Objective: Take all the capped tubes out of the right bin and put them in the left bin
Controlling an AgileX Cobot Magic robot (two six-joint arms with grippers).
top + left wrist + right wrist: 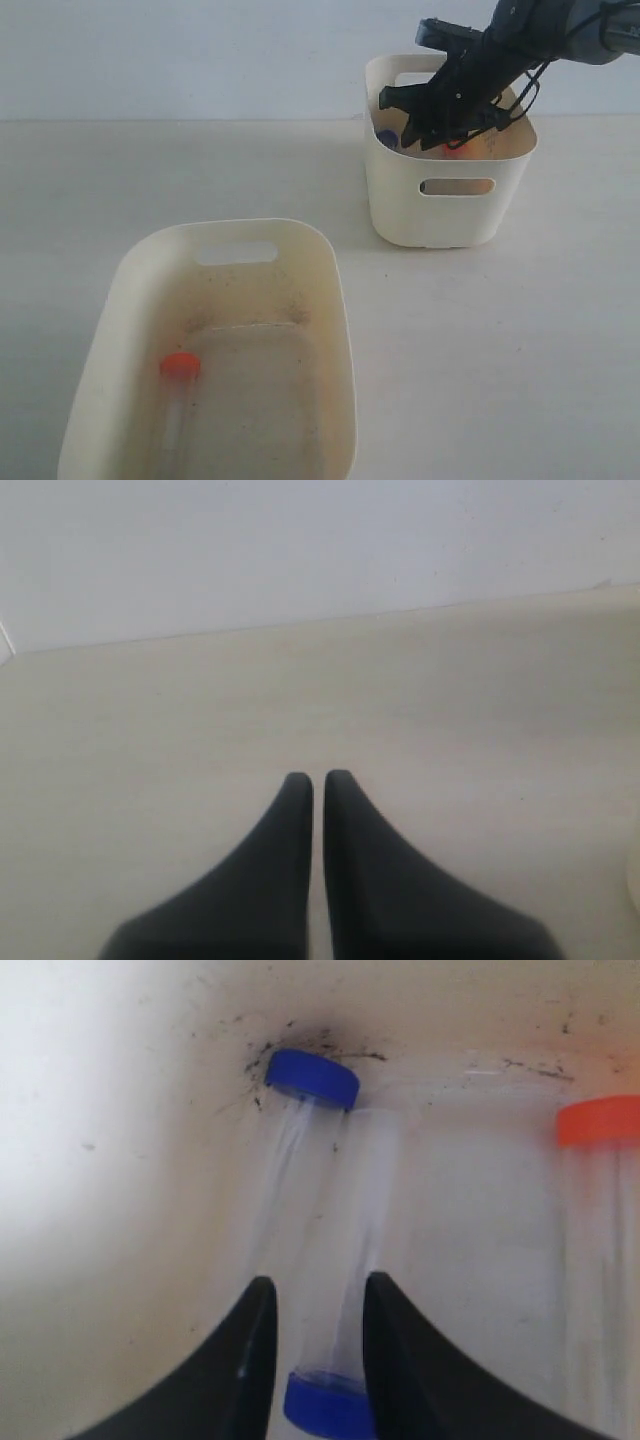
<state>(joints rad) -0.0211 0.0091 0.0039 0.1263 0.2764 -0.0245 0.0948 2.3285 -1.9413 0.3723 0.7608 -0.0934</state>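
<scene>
My right gripper is down inside the right bin, its fingers parted over a blue tube whose cap sits back between them. Touching that tube lies a second blue tube, turned the other way with its cap up against the bin's smudged wall (its clear end runs down to one of my fingertips, so it crowds my fingers). An orange tube lies off to the side on the same floor, apart from my fingers. Seen from outside, my arm fills much of the bin's mouth and hides most of what is in it. The left bin, well apart from the right one, holds another orange tube on its speckled floor. My left gripper hangs over bare table, its fingers pressed together on nothing.
</scene>
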